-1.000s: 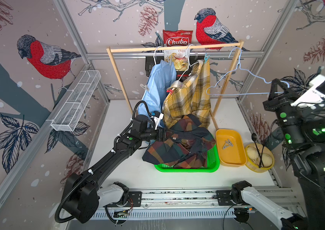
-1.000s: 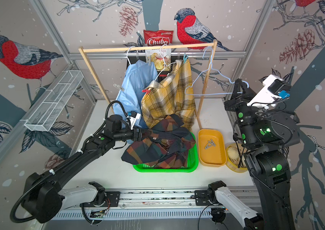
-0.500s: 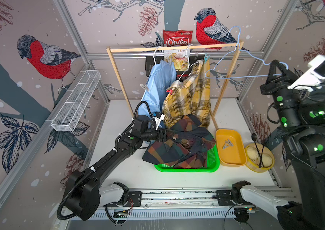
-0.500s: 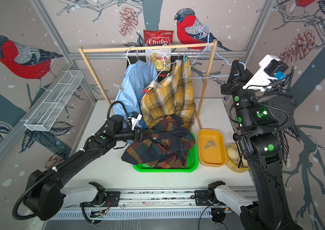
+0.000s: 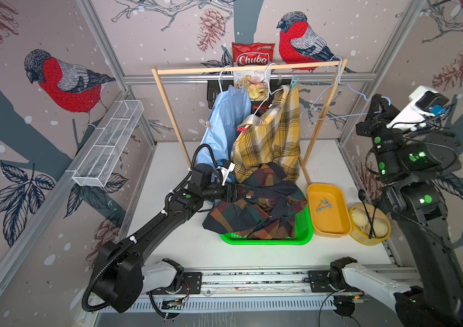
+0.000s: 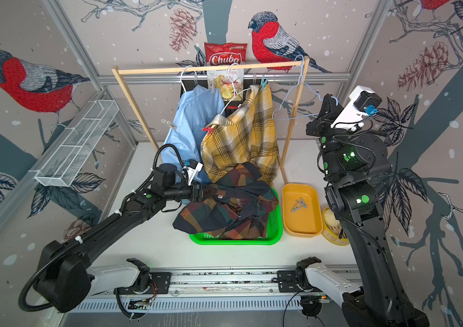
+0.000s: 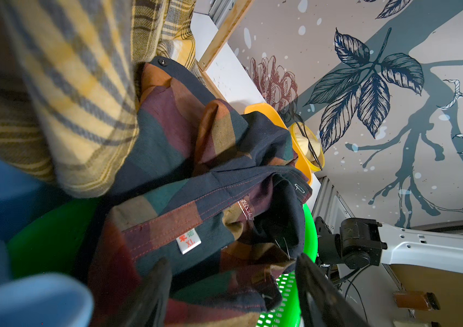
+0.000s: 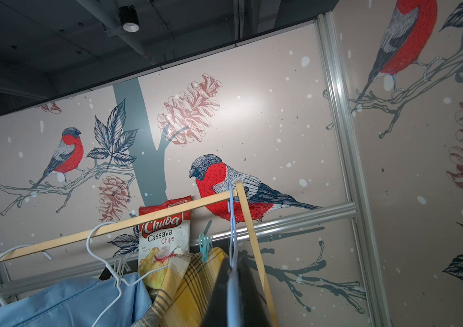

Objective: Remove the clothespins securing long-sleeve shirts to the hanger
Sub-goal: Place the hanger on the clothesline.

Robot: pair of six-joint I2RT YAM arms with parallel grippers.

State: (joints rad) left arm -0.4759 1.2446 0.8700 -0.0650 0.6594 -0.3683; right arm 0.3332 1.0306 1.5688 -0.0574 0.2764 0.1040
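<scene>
My left gripper (image 7: 231, 260) wide over the dark plaid shirt (image 5: 253, 212) in the basket (image 5: 253, 241), my right gripper (image 8: 234, 263) clamping the blue hanger (image 8: 232, 215)

The plain shirt (image 5: 224, 119) is light blue, the hanging plaid (image 5: 270, 141) mustard-yellow, the heaped plaid (image 5: 253, 211) dark green-and-rust; one clothespin (image 5: 241, 129) looks red.

bird-and-pinecone wallpapered walls (image 5: 151, 34) enclose a white tabletop (image 5: 173, 249).

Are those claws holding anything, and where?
Right gripper pinches the blue hanger at its shoulder end; left gripper is open at the dark plaid shirt, holding nothing.
</scene>
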